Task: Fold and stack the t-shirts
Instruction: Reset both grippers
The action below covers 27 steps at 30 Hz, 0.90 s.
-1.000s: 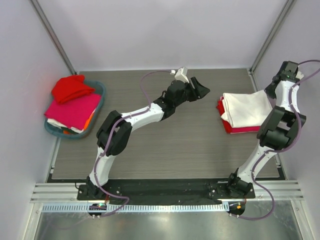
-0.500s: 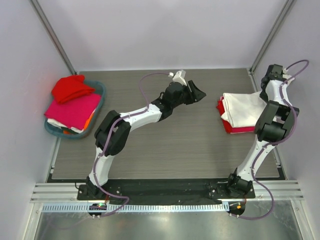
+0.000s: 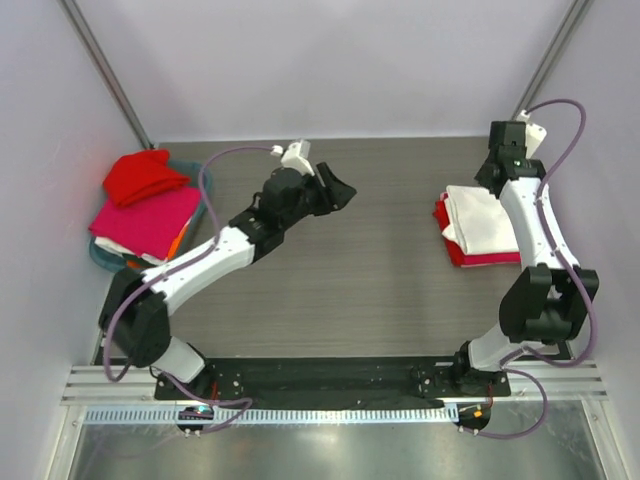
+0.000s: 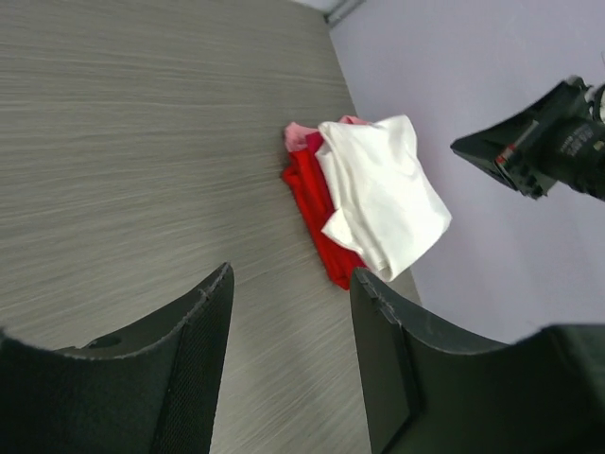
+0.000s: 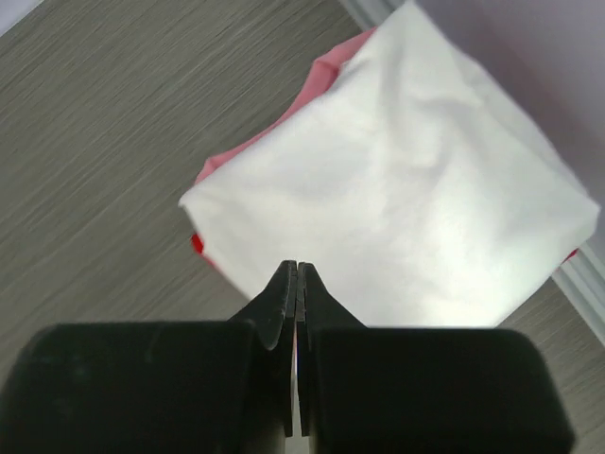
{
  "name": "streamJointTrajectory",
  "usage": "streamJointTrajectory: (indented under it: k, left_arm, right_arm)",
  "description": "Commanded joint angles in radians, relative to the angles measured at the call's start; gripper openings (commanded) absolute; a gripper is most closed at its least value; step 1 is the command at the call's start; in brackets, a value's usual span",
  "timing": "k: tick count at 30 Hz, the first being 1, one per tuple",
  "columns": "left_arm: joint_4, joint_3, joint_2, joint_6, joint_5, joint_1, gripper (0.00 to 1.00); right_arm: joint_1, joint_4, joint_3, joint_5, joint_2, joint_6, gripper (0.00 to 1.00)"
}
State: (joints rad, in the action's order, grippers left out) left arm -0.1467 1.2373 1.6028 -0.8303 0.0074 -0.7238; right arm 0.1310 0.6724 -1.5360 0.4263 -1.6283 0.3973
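Note:
A folded white t-shirt (image 3: 482, 218) tops a stack at the right, over a red t-shirt (image 3: 455, 250) and a pink one (image 3: 497, 260). My right gripper (image 3: 492, 178) is shut and empty, high above the white shirt's far edge; in the right wrist view its tips (image 5: 297, 270) hang over the white shirt (image 5: 406, 199). My left gripper (image 3: 340, 190) is open and empty over the bare table's middle. In the left wrist view, the gripper (image 4: 288, 350) faces the stack (image 4: 383, 189). A red tee (image 3: 140, 175) and a magenta tee (image 3: 145, 222) lie in the basket.
The teal basket (image 3: 201, 187) stands at the far left edge, with orange and white cloth under the tees. Pale lavender walls close the back and both sides, and the right wall is close behind the stack. The arm bases sit on a black rail (image 3: 330, 380) at the near edge.
My left arm has swung left, away from the stack, with its gripper still open. My right gripper has moved from the far right corner to over the stack's far edge.

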Motion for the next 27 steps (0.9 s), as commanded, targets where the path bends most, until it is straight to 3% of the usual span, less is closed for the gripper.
streamJointTrajectory:
  k: [1,6,10,12,13,14,15,16,18,19,24,27]
  left_arm:
    - [0.120,-0.129,-0.183,0.097,-0.116,0.009,0.54]
    - [0.206,-0.310,-0.404,0.134,-0.205,0.037,0.58]
    - [0.274,-0.465,-0.590,0.169,-0.289,0.043,0.61]
    - [0.314,-0.512,-0.648,0.178,-0.316,0.043,0.64]
    - [0.325,-0.539,-0.676,0.181,-0.329,0.043,0.66]
    - [0.340,-0.585,-0.734,0.186,-0.346,0.043,0.71]
    - [0.345,-0.613,-0.759,0.201,-0.348,0.043,0.75]
    - [0.349,-0.636,-0.785,0.210,-0.345,0.041,0.78]
    - [0.354,-0.706,-0.862,0.209,-0.349,0.041,0.96]
    - [0.348,-0.728,-0.891,0.203,-0.359,0.041,1.00]
    - [0.251,-0.922,-1.035,0.276,-0.366,0.041,1.00]
    - [0.246,-0.957,-1.092,0.281,-0.333,0.041,1.00]
  right_arm:
    - [-0.059,-0.068,0.138,-0.117,0.152,0.015,0.03]
    - [-0.227,-0.151,0.344,-0.066,0.300,0.000,0.11]
    - [-0.321,-0.243,0.531,-0.180,0.433,-0.040,0.15]
    - [-0.330,-0.333,0.673,-0.291,0.507,-0.043,0.38]
    - [-0.330,-0.371,0.723,-0.325,0.583,-0.041,0.56]
    - [-0.341,-0.446,0.773,-0.372,0.629,-0.038,0.89]
    - [-0.349,-0.482,0.866,-0.377,0.668,-0.032,0.99]
    - [-0.350,-0.522,0.902,-0.377,0.729,-0.026,1.00]
    - [-0.355,-0.536,0.976,-0.333,0.758,0.000,1.00]
    - [-0.357,-0.542,0.991,-0.322,0.766,0.003,1.00]
    - [-0.355,-0.713,1.147,-0.389,0.778,0.038,1.00]
    - [-0.357,-0.844,1.240,-0.408,0.792,0.066,1.00]
